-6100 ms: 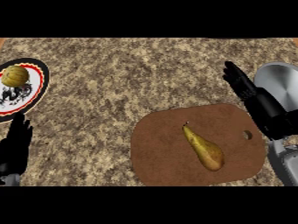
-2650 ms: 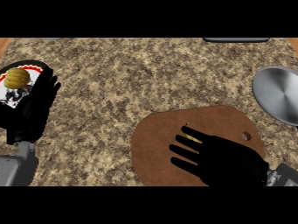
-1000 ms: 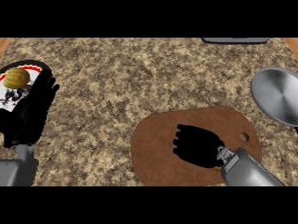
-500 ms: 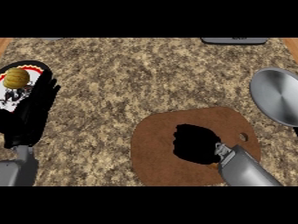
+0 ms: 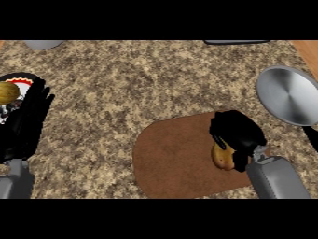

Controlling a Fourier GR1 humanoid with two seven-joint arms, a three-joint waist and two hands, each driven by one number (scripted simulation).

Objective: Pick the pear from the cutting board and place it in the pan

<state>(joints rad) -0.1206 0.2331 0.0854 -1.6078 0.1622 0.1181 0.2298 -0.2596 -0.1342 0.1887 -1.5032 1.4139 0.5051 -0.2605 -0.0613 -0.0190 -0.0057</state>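
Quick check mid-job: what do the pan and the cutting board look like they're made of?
Pan: likely brushed steel or aluminium, pale grey with a soft sheen, with a dark handle. Cutting board: probably wood, flat matte reddish-brown, though no grain shows, so plastic is possible.

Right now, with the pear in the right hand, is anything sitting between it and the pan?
Nothing visible does. The right hand is curled round the pear over the cutting board. The pan lies up and to the right, and only bare counter shows between board and pan.
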